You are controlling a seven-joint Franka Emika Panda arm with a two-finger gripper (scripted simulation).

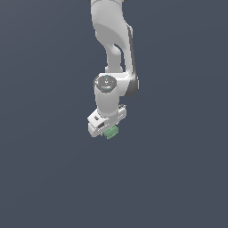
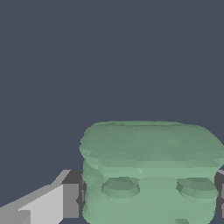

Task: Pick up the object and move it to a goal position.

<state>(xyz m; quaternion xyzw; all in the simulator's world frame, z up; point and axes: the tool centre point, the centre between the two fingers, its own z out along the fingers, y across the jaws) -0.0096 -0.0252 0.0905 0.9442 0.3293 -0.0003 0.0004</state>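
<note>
The white jointed robot arm (image 1: pixel 112 49) reaches down over a plain dark grey-blue ground; its white two-fingered gripper (image 1: pixel 108 129) is clamped on the small pale-green ridged block (image 1: pixel 111 132), pads pressed against both sides

Apart from the task's own pieces, you have only a plain, dark slate-blue backdrop (image 1: pixel 178 178) filling both views. It carries no markings, edges or shadows you could read. In the wrist view the same flat surface (image 2: pixel 87 57) spans the frame; whether it is a floor or a bench, you cannot tell.
</note>
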